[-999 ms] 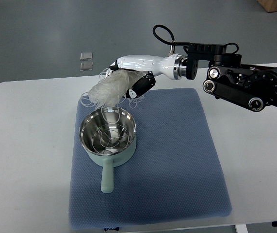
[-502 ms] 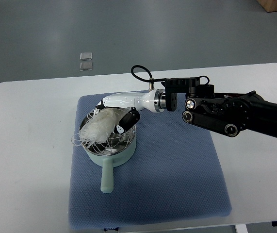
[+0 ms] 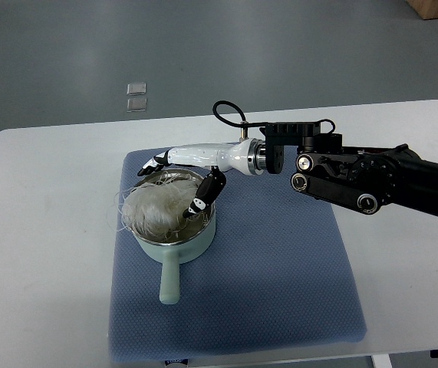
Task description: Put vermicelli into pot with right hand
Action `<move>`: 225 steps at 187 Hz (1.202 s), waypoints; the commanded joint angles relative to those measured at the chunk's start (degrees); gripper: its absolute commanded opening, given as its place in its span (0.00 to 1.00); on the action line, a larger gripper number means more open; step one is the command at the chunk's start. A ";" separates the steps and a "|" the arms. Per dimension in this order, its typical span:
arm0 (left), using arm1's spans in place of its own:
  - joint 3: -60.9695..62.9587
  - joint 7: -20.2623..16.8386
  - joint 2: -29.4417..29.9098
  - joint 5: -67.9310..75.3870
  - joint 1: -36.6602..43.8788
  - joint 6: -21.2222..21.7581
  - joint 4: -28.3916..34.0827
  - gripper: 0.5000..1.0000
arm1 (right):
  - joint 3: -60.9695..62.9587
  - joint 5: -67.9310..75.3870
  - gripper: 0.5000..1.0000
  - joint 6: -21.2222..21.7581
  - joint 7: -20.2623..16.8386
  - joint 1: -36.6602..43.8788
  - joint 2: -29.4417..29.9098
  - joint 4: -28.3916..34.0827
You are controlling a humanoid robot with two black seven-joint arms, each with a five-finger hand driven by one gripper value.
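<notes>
A pale bundle of vermicelli [image 3: 156,211] lies in the steel-lined, mint green pot [image 3: 174,247], with loose strands hanging over the left rim. The pot's handle [image 3: 170,280] points toward the near edge. My right hand [image 3: 179,184] hovers over the pot's far right rim. Its white fingers [image 3: 154,162] are spread, and its black-tipped thumb [image 3: 203,196] reaches down beside the noodles. Nothing is held between them. The black right forearm [image 3: 364,178] comes in from the right edge.
The pot stands on a blue mat [image 3: 280,261] covering the middle of the white table [image 3: 42,230]. Two small clear squares [image 3: 136,96] lie on the grey floor beyond the table's far edge.
The right hand carried the vermicelli down from above the pot's far rim into the pot, then let go and spread its fingers. The bundle now rests inside.
</notes>
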 commanded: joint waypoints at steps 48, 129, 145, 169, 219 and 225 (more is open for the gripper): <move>0.00 0.00 0.00 0.00 0.00 0.00 -0.08 1.00 | 8.54 6.65 0.79 0.80 -0.23 -1.08 -3.43 -2.70; -0.18 0.00 0.00 0.00 0.00 0.00 -0.17 1.00 | 23.21 30.29 0.79 0.01 -7.78 -11.71 -4.92 -11.22; -0.18 0.00 0.00 0.00 0.00 0.00 -0.26 1.00 | 24.97 35.56 0.79 -0.17 -8.84 -13.82 -4.74 -12.45; -0.26 0.00 0.00 0.00 0.00 0.00 -0.17 1.00 | 26.29 42.86 0.79 -2.37 -9.10 -15.49 -4.31 -14.30; -0.27 0.00 0.00 0.00 0.00 0.00 -0.08 1.00 | 27.17 56.75 0.79 -7.20 -8.40 -16.63 -4.48 -15.00; -0.27 0.00 0.00 0.00 0.00 0.00 -0.08 1.00 | 27.43 56.93 0.83 -7.20 -8.40 -16.72 -4.48 -15.00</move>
